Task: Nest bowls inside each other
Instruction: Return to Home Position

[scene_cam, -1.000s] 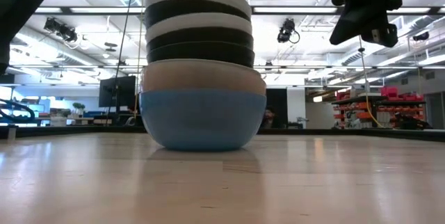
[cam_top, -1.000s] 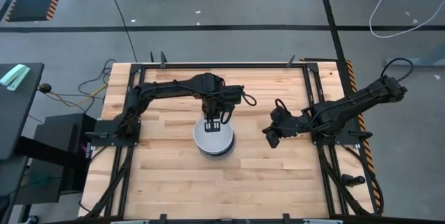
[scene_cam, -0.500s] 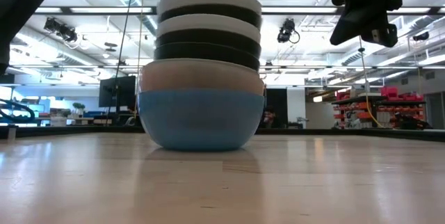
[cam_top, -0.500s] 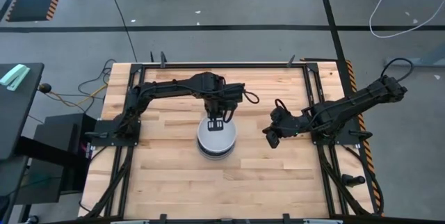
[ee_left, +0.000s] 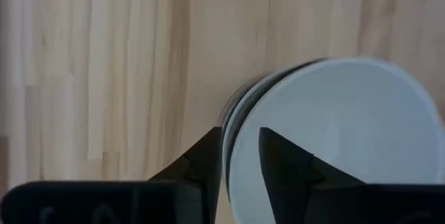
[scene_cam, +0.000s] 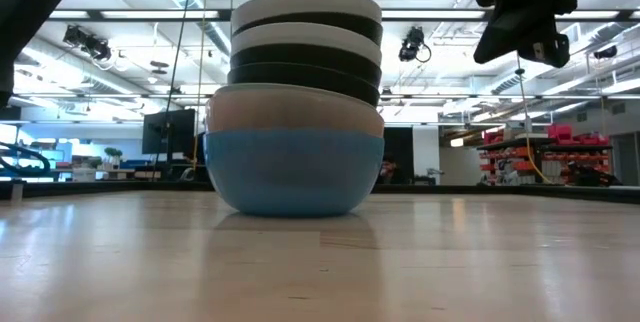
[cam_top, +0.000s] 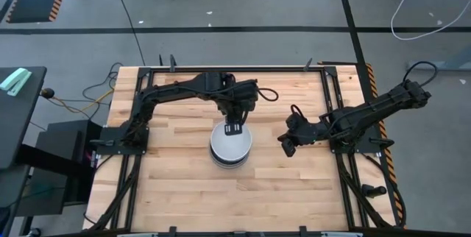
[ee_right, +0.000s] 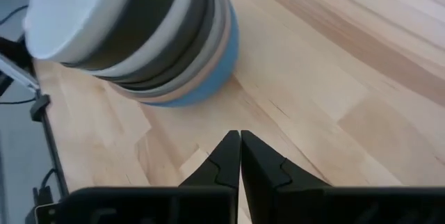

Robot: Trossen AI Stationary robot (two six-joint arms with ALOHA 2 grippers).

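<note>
Stack of bowls (cam_top: 231,146) has slid a touch toward 3 o'clock on the high view over the last second. In the low view the upper bowls, which sat offset to one side, now sit further right over the blue bowl (scene_cam: 293,174) at the bottom. Left gripper (cam_top: 235,128) drifted the same way with it.

Current state:
- Stack sits near the middle of the table (cam_top: 294,185). Everything in view is nested into one pile, so nesting looks done.
- Low view, bottom to top: blue, a pale beige-pink one, then black and white bands, with the top white bowl (ee_left: 334,133) last. Can't count every bowl from here.
- Left gripper is at the stack's 12 o'clock edge. Wrist view shows the fingers spread a little and straddling the top bowl's rim, one outside and one inside. Gap looks wider than the rim, so I read it as let go, not clamped.
- Right gripper (cam_top: 285,147) is parked at 3 o'clock of the stack, well apart, with fingers pressed together (ee_right: 240,151).

Step in hand: left arm clearing off and heading home.

Next move: lift straight up until both fingers are clear of the rim, and only then swing away. Any sideways drag with the inner finger still below the rim would likely shove or tip the top bowls.
</note>
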